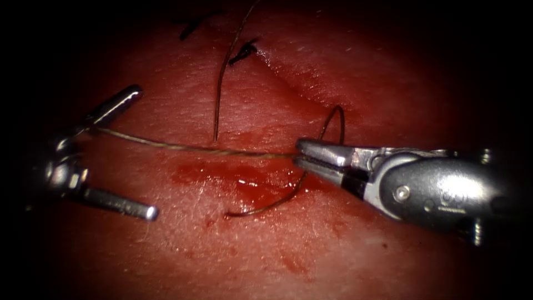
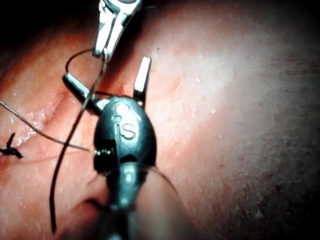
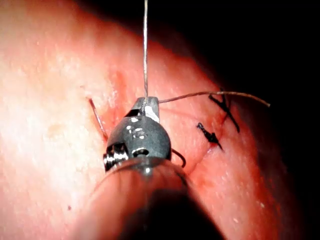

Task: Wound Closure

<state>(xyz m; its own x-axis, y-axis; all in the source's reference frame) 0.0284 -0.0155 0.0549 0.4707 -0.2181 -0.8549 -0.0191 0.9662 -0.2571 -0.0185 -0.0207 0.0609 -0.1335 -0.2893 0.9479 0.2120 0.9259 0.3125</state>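
Thread, thin, dark and curved [image 1: 288,194], lies on the wet red pork tissue [image 1: 233,261] just in front of the right arm's silver needle driver [image 1: 302,154]; it meets the surface below and left of those jaws, beside a shiny pool of red fluid [image 1: 244,183], and its curve rises behind them as a small arc. The right jaws are clenched on the pale thread [image 1: 183,147], which runs taut from their tips across to the left arm's steel tool [image 1: 125,155]. The left jaws stand wide apart and grasp nothing; the thread passes at their hinge. Beyond the thread a loose strand [image 1: 222,83] goes upward along the cut [image 1: 288,83], past two dark knots with short cut ends [image 1: 244,51].
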